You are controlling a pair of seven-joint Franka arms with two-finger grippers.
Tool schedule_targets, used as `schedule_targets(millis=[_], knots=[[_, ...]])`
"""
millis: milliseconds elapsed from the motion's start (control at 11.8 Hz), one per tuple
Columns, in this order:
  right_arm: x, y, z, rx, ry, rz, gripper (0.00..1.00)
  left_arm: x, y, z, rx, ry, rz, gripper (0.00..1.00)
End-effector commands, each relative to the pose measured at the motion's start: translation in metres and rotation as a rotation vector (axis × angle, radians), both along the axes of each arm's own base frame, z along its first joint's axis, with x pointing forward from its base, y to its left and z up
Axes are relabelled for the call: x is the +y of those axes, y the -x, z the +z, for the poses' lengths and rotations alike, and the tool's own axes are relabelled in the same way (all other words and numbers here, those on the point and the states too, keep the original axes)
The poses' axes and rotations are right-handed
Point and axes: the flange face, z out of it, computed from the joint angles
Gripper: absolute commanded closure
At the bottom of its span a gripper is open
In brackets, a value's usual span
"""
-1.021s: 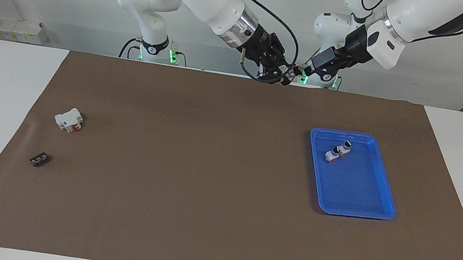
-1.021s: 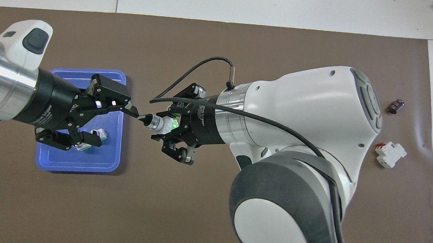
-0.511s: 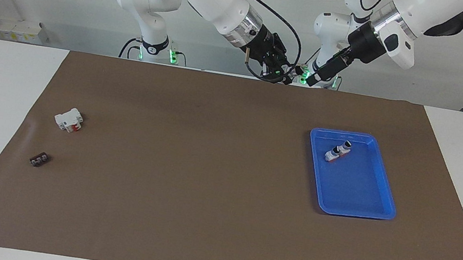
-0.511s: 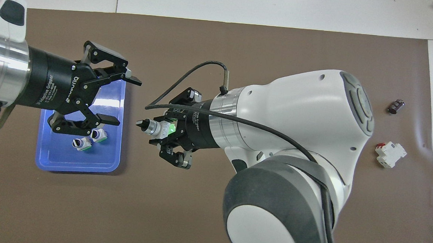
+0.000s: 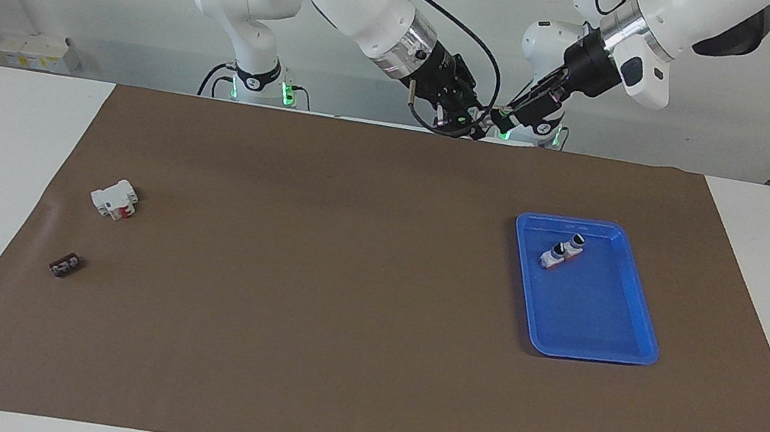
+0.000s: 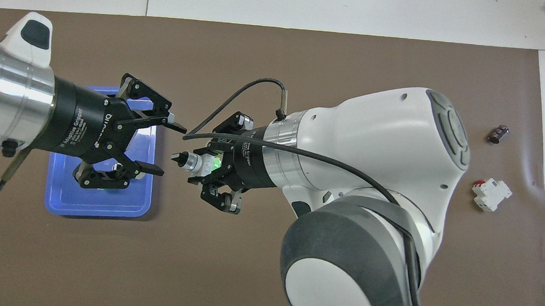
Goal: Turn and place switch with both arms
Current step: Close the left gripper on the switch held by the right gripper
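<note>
My right gripper [image 6: 205,164] is shut on the green end of the switch [image 6: 195,162] and holds it level, high over the brown mat. It also shows in the facing view [image 5: 474,128]. The black knob [image 6: 180,157] points at my left gripper [image 6: 171,149]. My left gripper is open, and its fingertips [image 6: 178,129] stand on either side of the knob's tip without closing on it. In the facing view my left gripper [image 5: 507,118] meets the right one in the air over the mat's edge nearest the robots.
A blue tray [image 5: 639,318] lies toward the left arm's end and holds two separate white switches with black knobs. My left gripper covers those switches in the overhead view. A white block with a red part [image 5: 115,198] and a small dark piece [image 5: 65,265] lie toward the right arm's end.
My left gripper drew back from the knob and swung aside, then came back open around the knob's tip. My right gripper kept hold of the switch and barely moved.
</note>
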Motion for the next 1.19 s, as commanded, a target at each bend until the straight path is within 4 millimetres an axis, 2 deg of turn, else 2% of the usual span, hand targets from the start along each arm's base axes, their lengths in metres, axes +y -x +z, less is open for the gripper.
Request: schedule_targets(millis=[0,340,511,766,851,936,1021,1106], knots=[[-0.003,0.003,0.003,0.005,0.021,-0.008,1.00,-0.003,0.010,-0.001,0.063,0.004,0.058,0.49],[-0.004,0.003,0.003,0.005,0.021,-0.009,1.00,-0.003,0.014,-0.001,0.085,0.019,0.095,0.58],[-0.004,0.003,0.003,0.006,0.022,-0.008,1.00,0.000,0.015,-0.002,0.155,0.028,0.186,0.69],[-0.004,0.003,0.003,0.005,0.021,-0.009,1.00,0.001,0.020,-0.009,0.179,0.025,0.198,0.74],[-0.004,0.003,0.003,0.005,0.021,-0.009,1.00,0.003,0.018,-0.010,0.179,0.024,0.202,0.78],[-0.004,0.003,0.003,0.005,0.023,-0.008,1.00,0.004,0.018,-0.008,0.173,0.025,0.204,0.91],[-0.004,0.003,0.003,0.006,0.022,-0.008,1.00,0.004,0.018,-0.009,0.175,0.024,0.202,0.92],[-0.004,0.003,0.003,0.006,0.022,-0.008,1.00,0.004,0.018,-0.009,0.175,0.024,0.200,0.98]])
